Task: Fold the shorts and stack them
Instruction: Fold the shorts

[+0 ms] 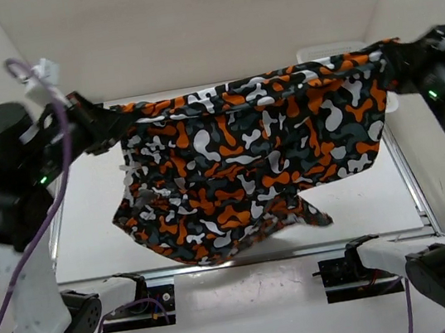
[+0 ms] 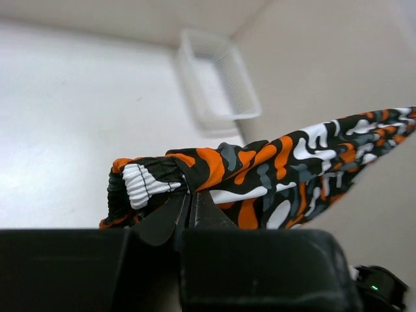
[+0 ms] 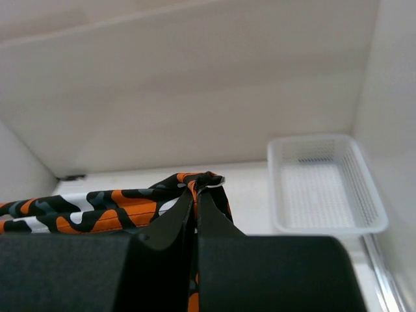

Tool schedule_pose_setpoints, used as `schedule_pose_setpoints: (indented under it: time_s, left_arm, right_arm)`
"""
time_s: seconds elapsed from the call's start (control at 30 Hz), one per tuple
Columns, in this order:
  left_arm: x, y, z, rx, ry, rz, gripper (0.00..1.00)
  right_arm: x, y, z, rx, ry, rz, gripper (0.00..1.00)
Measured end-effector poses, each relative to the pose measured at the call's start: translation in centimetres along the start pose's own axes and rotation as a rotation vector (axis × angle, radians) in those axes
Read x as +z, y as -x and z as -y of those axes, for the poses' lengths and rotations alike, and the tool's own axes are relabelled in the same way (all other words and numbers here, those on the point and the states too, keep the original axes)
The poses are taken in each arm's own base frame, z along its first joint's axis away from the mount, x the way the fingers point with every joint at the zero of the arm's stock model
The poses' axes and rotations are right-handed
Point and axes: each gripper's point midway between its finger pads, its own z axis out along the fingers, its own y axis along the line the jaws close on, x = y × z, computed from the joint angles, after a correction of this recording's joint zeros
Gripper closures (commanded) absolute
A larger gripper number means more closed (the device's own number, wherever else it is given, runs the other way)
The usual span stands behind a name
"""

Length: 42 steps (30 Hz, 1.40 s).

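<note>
The camouflage shorts (image 1: 247, 163) hang stretched in the air between my two grippers, their lower edge drooping toward the table's front. My left gripper (image 1: 108, 116) is shut on the left corner; in the left wrist view the jaws (image 2: 190, 195) pinch the bunched cloth (image 2: 260, 175) beside the white ribbed waistband. My right gripper (image 1: 390, 53) is shut on the right corner; in the right wrist view (image 3: 196, 188) the cloth (image 3: 97, 211) runs off to the left from the closed jaws.
A white mesh basket (image 3: 325, 185) stands on the table at the back right, also in the left wrist view (image 2: 218, 84); in the top view only its rim (image 1: 315, 54) shows behind the shorts. White walls enclose the table (image 1: 89, 228).
</note>
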Motion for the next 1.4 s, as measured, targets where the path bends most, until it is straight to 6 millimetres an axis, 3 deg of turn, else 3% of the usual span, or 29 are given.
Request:
schedule_pose_setpoints:
  time_s: [0.17, 0.27, 0.43, 0.57, 0.67, 0.77, 0.93, 1.1, 1.33, 1.4]
  left_arm:
    - [8.0, -3.1, -8.1, -0.065, 0.208, -0.153, 0.9]
    - [13.5, -4.7, -14.7, -0.116, 0.328, -0.242, 0.9]
    - [21.7, -7.5, -26.3, -0.226, 0.475, -0.372, 0.9]
    - [26.2, -10.3, -34.3, -0.301, 0.549, -0.444, 0.9]
    - [28.2, -12.1, -38.5, -0.347, 0.58, -0.476, 0.9]
    - [29.4, -12.8, -41.4, -0.397, 0.589, -0.48, 0.9]
    - [29.6, -11.8, -43.5, -0.432, 0.577, -0.449, 0.9]
    - [28.0, -11.7, -43.7, -0.437, 0.585, -0.456, 0.9]
    - [22.1, -12.7, -42.1, -0.445, 0.684, -0.486, 0.9]
    - [20.1, -12.9, -41.4, -0.444, 0.709, -0.486, 0.9]
  right_arm:
    - [9.9, -7.2, 1.9, -0.096, -0.123, -0.197, 1.0]
    - [16.7, -13.7, 3.0, -0.158, -0.18, -0.343, 1.0]
    - [27.2, -26.9, 4.3, -0.233, -0.209, -0.581, 1.0]
    - [33.9, -36.4, 4.8, -0.249, -0.188, -0.689, 1.0]
    - [36.3, -42.2, 5.0, -0.237, -0.169, -0.749, 1.0]
    - [36.5, -45.8, 5.0, -0.214, -0.148, -0.807, 1.0]
    - [34.9, -47.7, 3.9, -0.145, -0.1, -0.852, 1.0]
    - [27.2, -48.1, 1.4, -0.144, -0.047, -0.966, 1.0]
    - [17.5, -43.1, -7.0, -0.206, 0.137, -0.914, 1.0]
    - [14.6, -42.6, -9.2, -0.228, 0.186, -0.914, 1.0]
